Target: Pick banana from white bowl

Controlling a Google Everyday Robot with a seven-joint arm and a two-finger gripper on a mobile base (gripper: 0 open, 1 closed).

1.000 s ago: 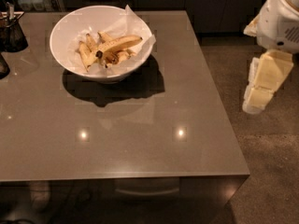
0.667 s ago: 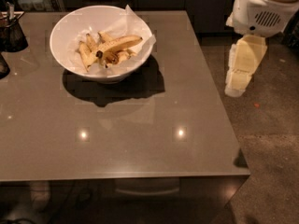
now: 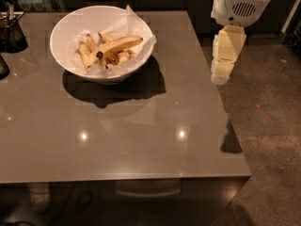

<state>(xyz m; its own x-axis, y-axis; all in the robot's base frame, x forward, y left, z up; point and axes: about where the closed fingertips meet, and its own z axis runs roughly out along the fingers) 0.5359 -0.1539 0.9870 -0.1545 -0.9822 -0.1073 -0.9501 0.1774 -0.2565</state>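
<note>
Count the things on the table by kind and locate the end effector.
White bowl: 1
Bananas in it, longest banana included: at least 4
Dark containers, left edge: 2
Total: at least 7
End effector: in the air past the right edge of the table

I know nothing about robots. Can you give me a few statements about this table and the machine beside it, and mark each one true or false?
1. The banana lies in the white bowl. True.
2. The end effector is holding the banana. False: it hangs by the right edge of the table, well apart from the bowl.
3. Crumpled white paper lines the bowl. True.
4. The bowl stands at the table's near right corner. False: it stands on the far part, left of the middle.
5. A dark container stands at the table's left edge. True.
</note>
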